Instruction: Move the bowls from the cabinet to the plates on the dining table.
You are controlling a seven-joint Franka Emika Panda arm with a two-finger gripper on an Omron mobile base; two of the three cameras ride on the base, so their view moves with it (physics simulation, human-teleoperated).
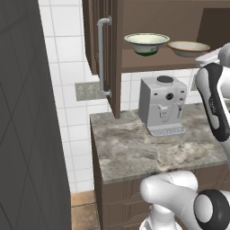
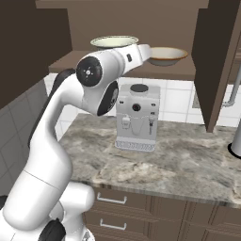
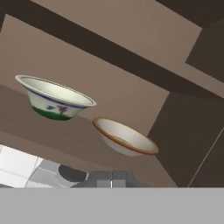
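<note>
My jaws are closed tight with nothing between them, raised toward the open cabinet (image 1: 134, 40), whose dark brown door with its long silver bar handle (image 1: 102, 56) swings out at the upper left of the left base view. Both bowls sit side by side on the cabinet shelf (image 2: 141, 68), close together but not touching: the deep cream bowl (image 3: 54, 98), with a greenish band at its foot and a thin dark rim, at the left of the hand view, and the shallower tan bowl (image 3: 124, 138) with its brownish rim lower and nearer the centre. Directly beneath the shelf, a silver coffee machine (image 1: 161, 105) stands on the mottled stone worktop (image 1: 148, 148) against white wall tiles. I judge the fetching has barely begun, since neither bowl has left the shelf. The risks from here, as I read them: with the jaws closed, pushing forward would shove a bowl deeper or tip it off the shelf edge onto the coffee machine below. The bowls sit close, so reaching for one could knock its neighbour. The sloped, smooth rims may slip from a shallow pinch, and my forearm passes near the shelf front.
</note>
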